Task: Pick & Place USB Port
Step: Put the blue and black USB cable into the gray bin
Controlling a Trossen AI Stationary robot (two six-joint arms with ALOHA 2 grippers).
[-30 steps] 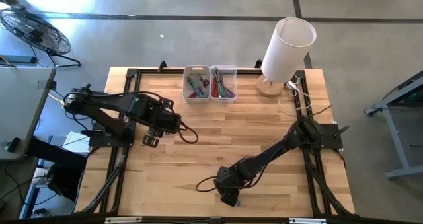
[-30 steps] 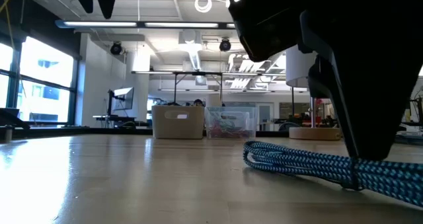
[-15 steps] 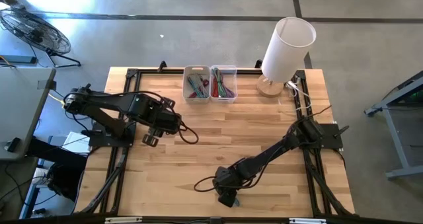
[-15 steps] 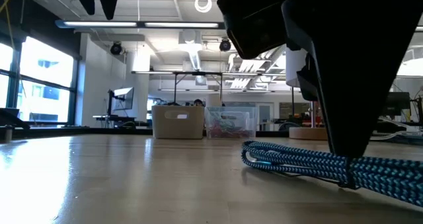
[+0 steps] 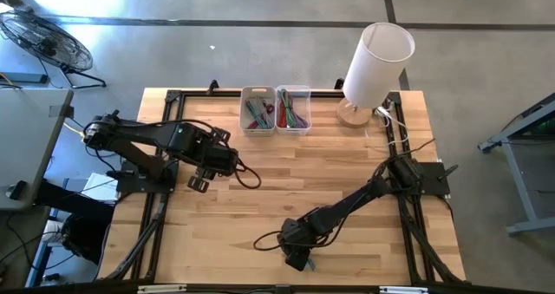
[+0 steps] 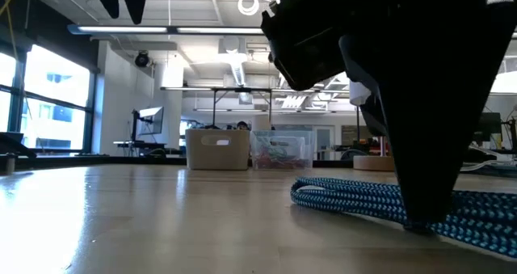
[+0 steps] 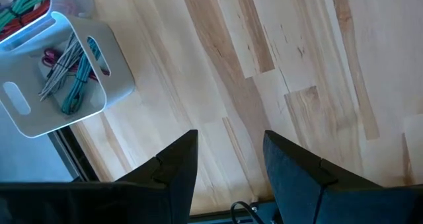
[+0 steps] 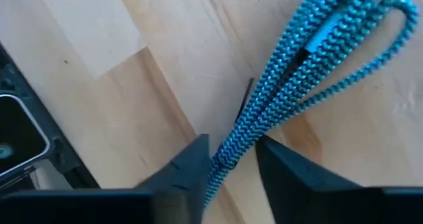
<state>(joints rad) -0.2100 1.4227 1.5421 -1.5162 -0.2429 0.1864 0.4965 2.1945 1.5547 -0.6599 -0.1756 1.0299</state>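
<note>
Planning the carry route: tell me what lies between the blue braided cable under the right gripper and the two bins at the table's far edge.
In the high view, only bare wooden tabletop lies between the blue braided cable and the two bins.

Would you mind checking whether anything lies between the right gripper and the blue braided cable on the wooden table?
Nothing visible does. The right gripper is down at the table's near edge with its fingers on either side of the bundled blue braided cable, which passes through the gap between them on the bare wooden table.
</note>
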